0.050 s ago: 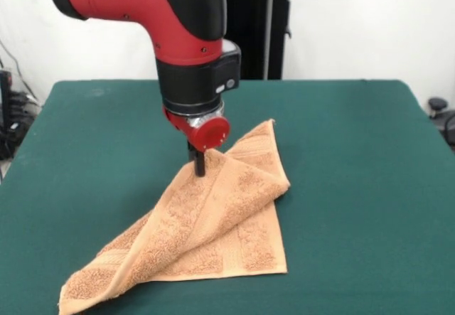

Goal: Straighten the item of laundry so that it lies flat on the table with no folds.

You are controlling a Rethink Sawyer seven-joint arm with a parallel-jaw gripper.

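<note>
The gripper [200, 164], a short dark stub under the red disc at the end of the red and black arm [170, 16], is down at the raised peak of the towel, and from where I stand it looks pinched shut on a bit of the cloth there, though the fingers are so buried in the pile that I would not swear to it.

Nearest me, the small peach-orange terry hand towel [206, 237] trails one corner out to the front edge of the dark green felt-covered bench [370, 187], low on the left. That corner and the straight edge running off to the right lie flat on the cloth. Above them the towel is doubled: a big flap is folded diagonally across the lower layer, and a thick ridge runs up from the near-left corner toward the gripper. Further back, the cloth rises into a tent at the point of the hold, and another corner, with its flat woven band showing, sticks up and out to the right, just beyond the gripper.

So the job is partly under way at best. The towel sits toward the front left of the bench and reaches its front edge, and the folded flap is yet to be opened out and the lifted part is yet to be laid down. I would judge most of the straightening is left to do.
</note>
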